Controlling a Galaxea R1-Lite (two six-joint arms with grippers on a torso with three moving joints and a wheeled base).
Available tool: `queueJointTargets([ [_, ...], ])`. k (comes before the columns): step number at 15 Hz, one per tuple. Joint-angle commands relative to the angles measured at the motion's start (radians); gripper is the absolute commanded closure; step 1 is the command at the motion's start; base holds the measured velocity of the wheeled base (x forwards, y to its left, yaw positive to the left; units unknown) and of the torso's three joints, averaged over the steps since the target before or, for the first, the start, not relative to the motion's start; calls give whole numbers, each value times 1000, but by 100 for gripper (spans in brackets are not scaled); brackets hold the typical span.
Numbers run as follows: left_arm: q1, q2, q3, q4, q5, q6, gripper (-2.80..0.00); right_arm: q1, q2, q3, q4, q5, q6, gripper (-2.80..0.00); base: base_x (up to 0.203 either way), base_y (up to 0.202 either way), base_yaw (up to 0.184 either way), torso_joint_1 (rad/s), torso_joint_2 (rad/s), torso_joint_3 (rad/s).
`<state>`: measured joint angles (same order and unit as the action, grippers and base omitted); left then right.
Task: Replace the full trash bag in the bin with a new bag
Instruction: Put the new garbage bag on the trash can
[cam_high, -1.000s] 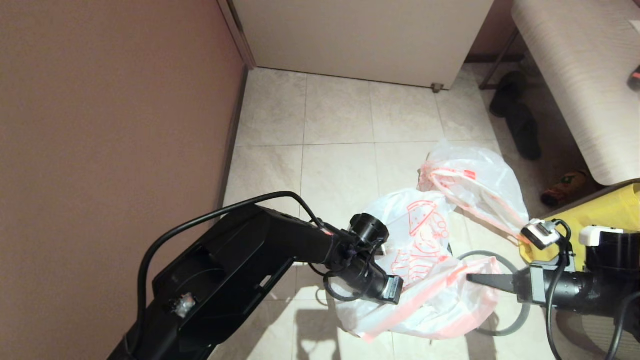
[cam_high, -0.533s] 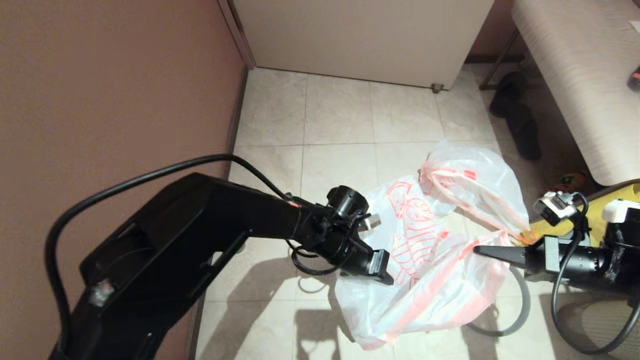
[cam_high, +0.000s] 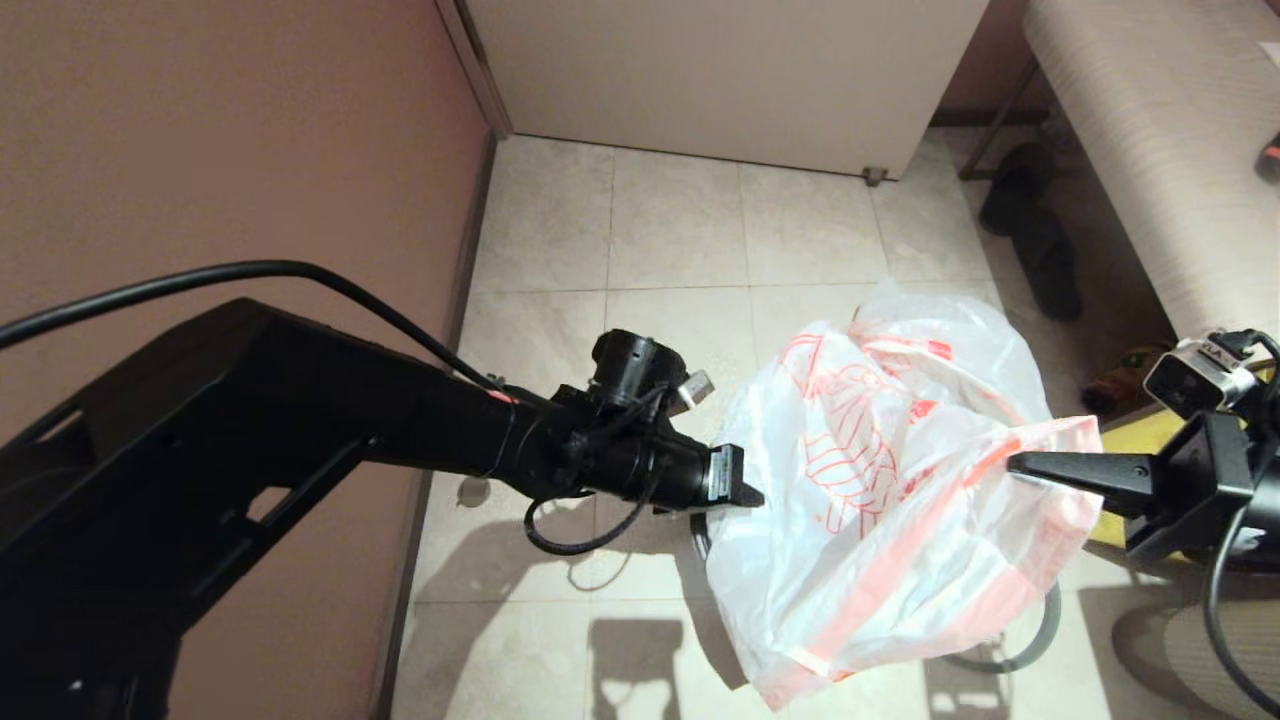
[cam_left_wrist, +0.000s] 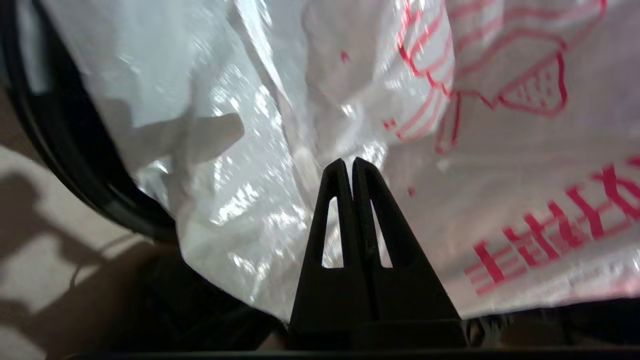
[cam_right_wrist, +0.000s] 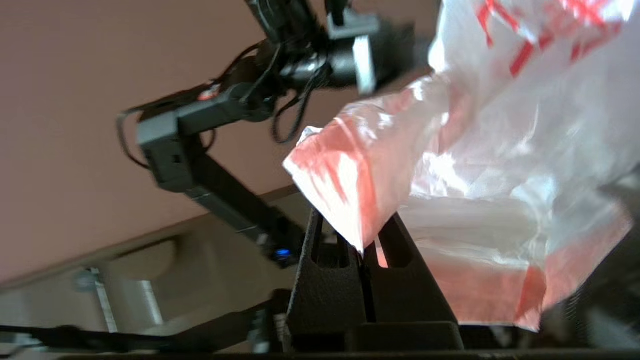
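New bag (cam_high: 880, 500) between both clamped grippers (stretched taut)

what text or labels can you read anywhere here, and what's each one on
No text here can be read with confidence.
Red characters and line drawings on the new bag: blurred and skewed, not readable.
Print on the same bag in the head view: creased, not readable.
Small label on the left gripper wrist: too small.
Marking on the right gripper camera: too small.
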<state>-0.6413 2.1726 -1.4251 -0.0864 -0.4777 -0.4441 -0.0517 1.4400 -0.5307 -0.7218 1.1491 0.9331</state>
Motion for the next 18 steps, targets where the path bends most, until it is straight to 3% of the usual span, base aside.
queueJointTargets([
  [1,4,12,28,-185,45,-32,0,18,-145,-32,201,7,27,0,0,0,0,0,0,0],
  [2,5,65,19,-299,74,-44,0,45,-181,-54,327,9,37,0,0,0,0,0,0,0],
  [4,5,163,-78,-457,136,-57,0,105,-173,-59,422,18,-22,0,0,0,0,0,0,0],
  [8,24,251,-201,-586,181,-69,0,233,-169,-87,473,26,-59,0,0,0,0,0,0,0],
  [11,42,297,-243,-710,180,-73,0,242,-275,-115,531,47,-54,0,0,0,0,0,0,0],
  [14,39,332,-340,-748,168,-80,0,244,-354,-110,605,180,-67,0,0,0,0,0,0,0],
  [17,40,291,-265,-799,152,-86,0,232,-256,-119,529,234,-191,0,0,0,0,0,0,0],
  [18,43,277,-226,-817,143,-87,0,216,-240,-131,491,255,-196,0,0,0,0,0,0,0],
])
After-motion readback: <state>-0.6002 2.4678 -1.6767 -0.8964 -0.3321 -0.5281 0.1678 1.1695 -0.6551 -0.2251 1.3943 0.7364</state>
